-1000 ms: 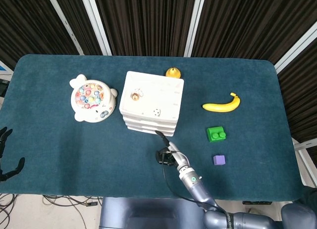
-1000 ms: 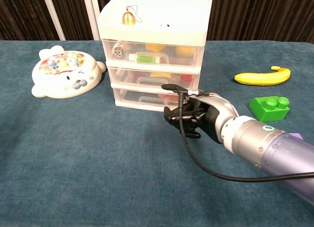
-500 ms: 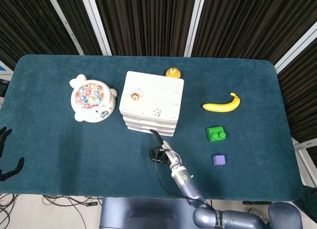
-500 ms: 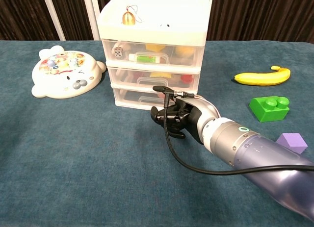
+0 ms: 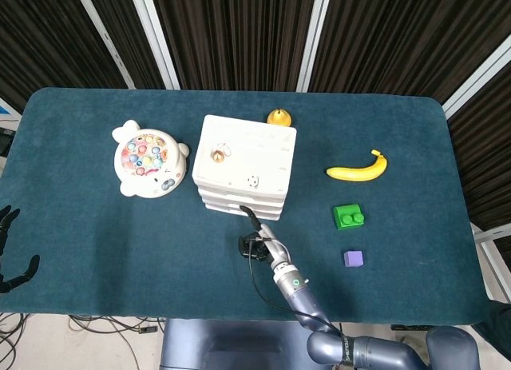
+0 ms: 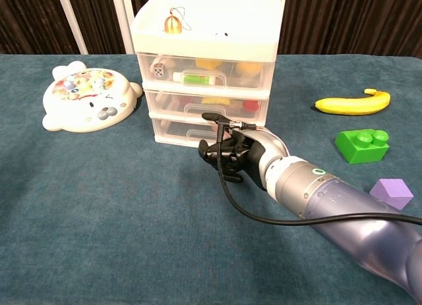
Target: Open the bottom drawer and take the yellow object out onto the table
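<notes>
a: what has changed since a second ago?

b: the right hand (image 6: 232, 155) has been carried leftward along the front of the drawer unit (image 6: 206, 74). it is now seen at the middle of the bottom drawer (image 6: 188, 134), where earlier it was out toward that drawer's right end. in the head view the same hand (image 5: 254, 244) is found just in front of the unit's lower edge.

a: and the fingers?

b: they are curled in, dark and bunched, with nothing seen between them. one finger (image 6: 212, 117) is stretched forward, its tip at the drawer fronts. whether the handle is touched cannot be told.

a: the drawer itself?

b: unchanged, shut flush with the two above it. past the fingertips a pinkish object (image 6: 219, 130) is glimpsed through the clear front, partly hidden by the hand.

a: the left hand?

b: the left hand (image 5: 9, 258) is noted at the far left edge of the head view, off the table (image 5: 96, 250), fingers spread, nothing held. no shift is recorded.

a: anything beside the right hand?

b: well to its right, the banana (image 6: 352, 104), green block (image 6: 361, 145) and purple block (image 6: 392, 192) are seen lying where they were.
</notes>
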Controlling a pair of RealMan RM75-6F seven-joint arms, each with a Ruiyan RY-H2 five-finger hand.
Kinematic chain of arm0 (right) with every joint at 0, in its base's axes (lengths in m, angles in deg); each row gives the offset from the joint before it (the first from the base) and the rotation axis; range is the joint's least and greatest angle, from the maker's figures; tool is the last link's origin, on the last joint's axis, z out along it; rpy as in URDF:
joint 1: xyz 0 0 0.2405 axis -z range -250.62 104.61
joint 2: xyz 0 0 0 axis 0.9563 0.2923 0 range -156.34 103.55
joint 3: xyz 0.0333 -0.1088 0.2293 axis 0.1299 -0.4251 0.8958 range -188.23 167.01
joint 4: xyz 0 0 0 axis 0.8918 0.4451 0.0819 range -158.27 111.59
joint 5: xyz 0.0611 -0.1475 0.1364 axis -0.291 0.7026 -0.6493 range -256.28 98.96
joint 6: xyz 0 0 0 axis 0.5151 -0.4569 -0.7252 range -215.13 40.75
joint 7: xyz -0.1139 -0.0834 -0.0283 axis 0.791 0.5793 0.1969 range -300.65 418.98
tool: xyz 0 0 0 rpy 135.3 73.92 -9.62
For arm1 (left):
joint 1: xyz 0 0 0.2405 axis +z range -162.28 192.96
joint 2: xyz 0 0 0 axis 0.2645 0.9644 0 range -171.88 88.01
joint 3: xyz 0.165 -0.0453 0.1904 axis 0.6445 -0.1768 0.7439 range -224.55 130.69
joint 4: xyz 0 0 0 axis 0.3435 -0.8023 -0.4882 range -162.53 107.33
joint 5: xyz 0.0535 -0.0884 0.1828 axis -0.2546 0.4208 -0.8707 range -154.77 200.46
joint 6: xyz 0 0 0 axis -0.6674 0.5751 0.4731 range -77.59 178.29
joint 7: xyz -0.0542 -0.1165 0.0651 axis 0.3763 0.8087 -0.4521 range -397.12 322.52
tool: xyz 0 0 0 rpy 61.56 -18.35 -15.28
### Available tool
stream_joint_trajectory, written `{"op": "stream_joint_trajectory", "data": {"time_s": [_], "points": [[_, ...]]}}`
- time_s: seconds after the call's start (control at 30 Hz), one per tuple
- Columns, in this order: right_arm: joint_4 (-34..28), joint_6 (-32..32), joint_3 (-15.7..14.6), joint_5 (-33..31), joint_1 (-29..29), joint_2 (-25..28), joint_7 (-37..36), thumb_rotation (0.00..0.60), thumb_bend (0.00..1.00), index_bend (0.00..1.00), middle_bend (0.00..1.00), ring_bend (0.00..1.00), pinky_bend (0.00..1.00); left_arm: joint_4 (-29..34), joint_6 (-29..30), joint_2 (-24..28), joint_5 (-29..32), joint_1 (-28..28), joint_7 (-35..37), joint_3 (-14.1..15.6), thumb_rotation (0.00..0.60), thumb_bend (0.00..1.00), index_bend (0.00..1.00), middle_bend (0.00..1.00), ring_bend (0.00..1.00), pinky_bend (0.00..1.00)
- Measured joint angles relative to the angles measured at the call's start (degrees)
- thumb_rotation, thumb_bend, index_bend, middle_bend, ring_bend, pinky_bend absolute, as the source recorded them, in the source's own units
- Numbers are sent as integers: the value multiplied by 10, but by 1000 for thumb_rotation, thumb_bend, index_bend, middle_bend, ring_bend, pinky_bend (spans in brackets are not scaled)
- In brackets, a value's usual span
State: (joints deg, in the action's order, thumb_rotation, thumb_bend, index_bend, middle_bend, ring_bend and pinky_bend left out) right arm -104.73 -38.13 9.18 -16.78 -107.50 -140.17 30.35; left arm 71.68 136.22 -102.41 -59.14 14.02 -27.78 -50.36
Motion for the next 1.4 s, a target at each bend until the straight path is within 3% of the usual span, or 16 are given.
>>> {"op": "stream_joint_trajectory", "data": {"time_s": [0.47,1.4], "points": [[35,-35,21,7,-24,-11,-24,600,677,0,919,946,974,2,-1,2,2,1,-2,0,600,369,27,0,0,0],[54,-52,29,9,-49,-22,-26,600,677,0,922,948,974,3,-2,4,5,2,2,-1,600,370,27,0,0,0]]}}
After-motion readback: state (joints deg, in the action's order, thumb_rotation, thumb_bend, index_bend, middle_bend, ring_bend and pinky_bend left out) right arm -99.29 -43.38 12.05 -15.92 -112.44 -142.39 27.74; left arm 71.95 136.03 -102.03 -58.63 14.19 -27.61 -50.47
